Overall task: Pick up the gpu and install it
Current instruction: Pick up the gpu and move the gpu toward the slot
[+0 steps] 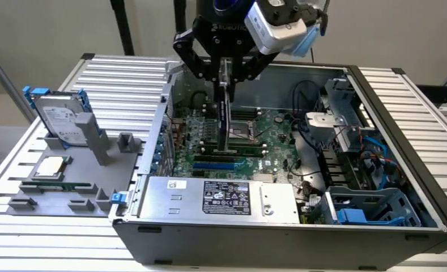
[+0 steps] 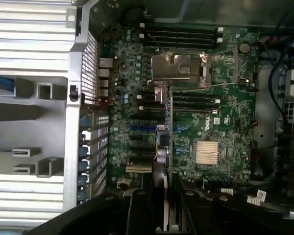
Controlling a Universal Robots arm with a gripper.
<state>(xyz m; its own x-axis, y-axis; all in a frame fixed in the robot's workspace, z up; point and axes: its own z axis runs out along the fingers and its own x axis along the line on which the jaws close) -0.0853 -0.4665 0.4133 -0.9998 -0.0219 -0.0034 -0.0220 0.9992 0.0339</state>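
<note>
The gpu [image 1: 223, 122] hangs upright and edge-on inside the open computer case [image 1: 404, 130], a thin dark card. My gripper [image 1: 225, 76] is shut on its upper edge. The card's lower edge hangs well above the row of expansion slots on the green motherboard [image 1: 265, 139]. In the wrist view the gpu [image 2: 162, 147] runs as a narrow strip out from between the black fingers [image 2: 137, 210], across the motherboard [image 2: 206, 107] slots, and the gripper [image 2: 165, 200] clamps it.
A grey holder tray [image 1: 64, 175] stands at the exterior view's left with a silver hard drive [image 1: 60, 119] on blue rails, a processor chip [image 1: 49, 166] and a memory stick [image 1: 60, 185]. The power supply [image 1: 216, 197], cables and a drive cage [image 1: 367, 209] crowd the case.
</note>
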